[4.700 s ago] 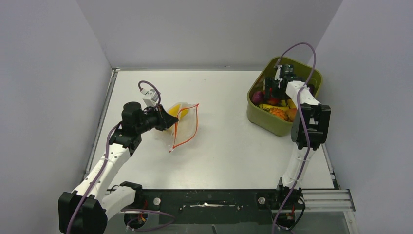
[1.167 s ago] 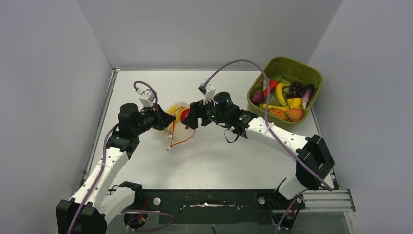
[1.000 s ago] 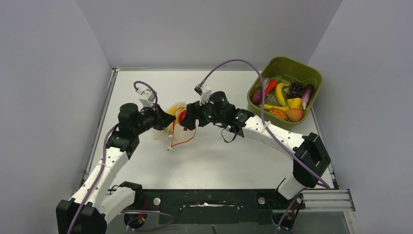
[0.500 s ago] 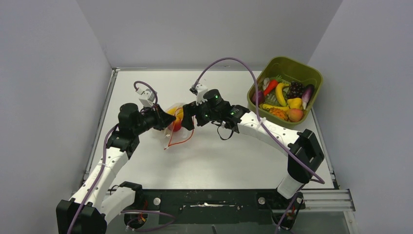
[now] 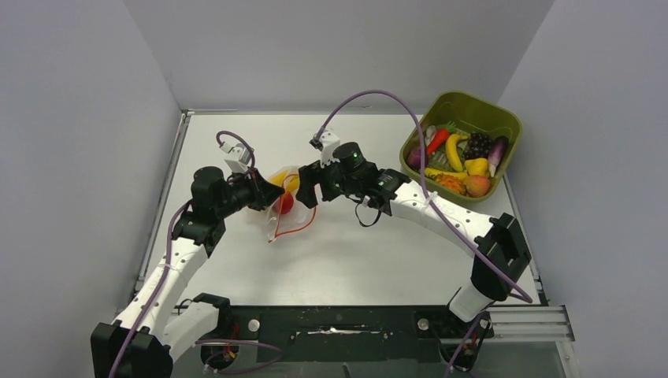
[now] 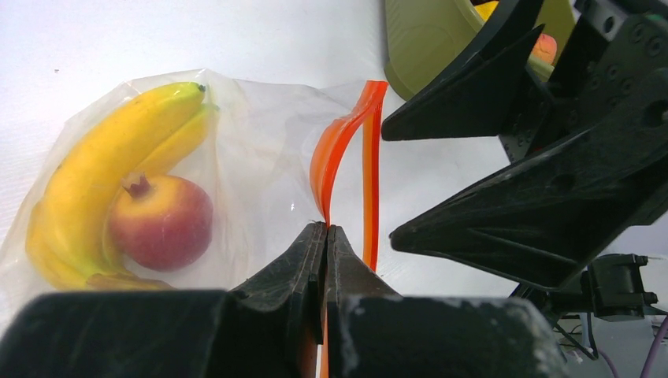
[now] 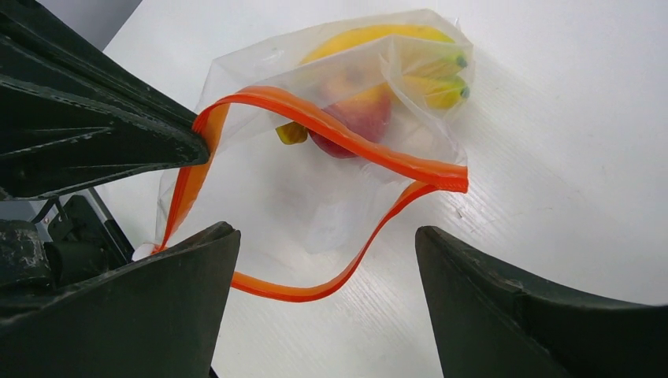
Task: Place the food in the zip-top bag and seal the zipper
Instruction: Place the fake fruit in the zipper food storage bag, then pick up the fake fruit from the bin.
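Left wrist view, left gripper: clamped tight, fingertips pressed together on one lip of the zipper, right at the bag's mouth.
right gripper: jaws spread wide with nothing in them, moving just in front of the bag's mouth, facing the left gripper across the opening.
zipper: the orange-red strip gapes in a big loop, so it's not sealed. The far lip arches over the near one.
zip-top bag: clear and crinkly, lying on the white table, mouth toward the right gripper.
food in the bag: yellow bananas curve along the bag's closed end, with a red round fruit snug against them.
green bin: well apart from the bag, off on the right gripper's side, with the rest of the food piled inside.
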### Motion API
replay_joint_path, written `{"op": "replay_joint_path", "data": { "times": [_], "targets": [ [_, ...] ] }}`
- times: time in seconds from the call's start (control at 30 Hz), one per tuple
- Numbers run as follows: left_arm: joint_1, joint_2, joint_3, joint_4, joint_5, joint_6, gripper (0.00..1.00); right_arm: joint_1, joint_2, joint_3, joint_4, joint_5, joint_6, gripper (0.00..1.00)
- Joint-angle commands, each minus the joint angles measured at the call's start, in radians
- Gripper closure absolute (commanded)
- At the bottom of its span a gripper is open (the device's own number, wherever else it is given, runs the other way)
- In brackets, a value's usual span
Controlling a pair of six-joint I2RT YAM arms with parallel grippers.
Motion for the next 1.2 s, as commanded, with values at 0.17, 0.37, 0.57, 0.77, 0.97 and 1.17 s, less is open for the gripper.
{"op": "replay_joint_path", "data": {
  "times": [0.17,0.37,0.57,0.77,0.97,1.17],
  "targets": [
    [0.006,-0.025,0.007,0.037,0.011,0.008,1.00,-0.044,-0.121,0.033,-0.012,0.092,-0.087,0.17],
    [0.004,-0.037,0.005,0.041,0.015,0.005,1.00,-0.174,-0.172,0.036,-0.045,0.152,-0.160,0.21],
    [0.002,-0.054,0.004,0.044,0.021,0.004,1.00,-0.262,-0.168,0.082,-0.113,0.298,-0.255,0.23],
    [0.001,-0.067,0.002,0.049,0.028,0.001,1.00,-0.359,-0.113,0.137,-0.167,0.389,-0.296,0.23],
    [0.001,-0.070,0.000,0.052,0.032,0.000,1.00,-0.515,-0.055,0.168,-0.180,0.385,-0.303,0.23],
    [-0.001,-0.065,0.000,0.052,0.030,0.000,1.00,-0.673,-0.011,0.193,-0.165,0.353,-0.289,0.25]
  ]
}}
